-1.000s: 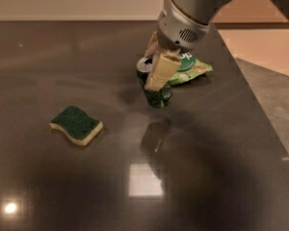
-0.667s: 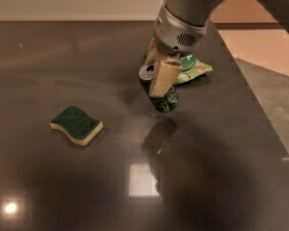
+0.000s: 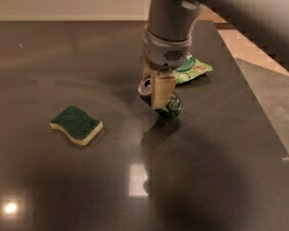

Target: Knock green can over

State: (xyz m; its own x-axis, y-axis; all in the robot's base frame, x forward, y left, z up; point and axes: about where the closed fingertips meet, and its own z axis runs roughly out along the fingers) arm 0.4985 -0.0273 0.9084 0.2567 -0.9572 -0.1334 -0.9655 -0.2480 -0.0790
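The green can (image 3: 169, 107) is a small dark green drink can on the dark tabletop, just right of centre. It is tilted, with its silver top rim (image 3: 146, 86) pointing left and up. My gripper (image 3: 158, 88) comes down from the grey wrist above and sits right against the can, covering its middle. The can's lower end touches the table.
A wavy green-and-yellow sponge (image 3: 77, 124) lies flat to the left. A light green snack bag (image 3: 193, 68) lies just behind the gripper. The table's right edge (image 3: 260, 105) runs diagonally, with pale floor beyond it.
The gripper has moved down, still closed on the can. The can has shifted with it and tipped further from upright.
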